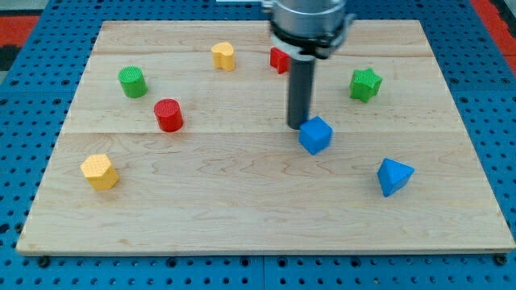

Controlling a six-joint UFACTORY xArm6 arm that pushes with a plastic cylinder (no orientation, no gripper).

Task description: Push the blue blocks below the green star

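The green star sits at the view's upper right on the wooden board. A blue cube lies near the middle, below and left of the star. A blue triangular block lies lower right, below the star. My tip is at the end of the dark rod, touching or just off the blue cube's upper left side.
A green cylinder and a red cylinder lie at the left. A yellow hexagonal block is at lower left, a yellow block at top centre. A red block is partly hidden behind the rod.
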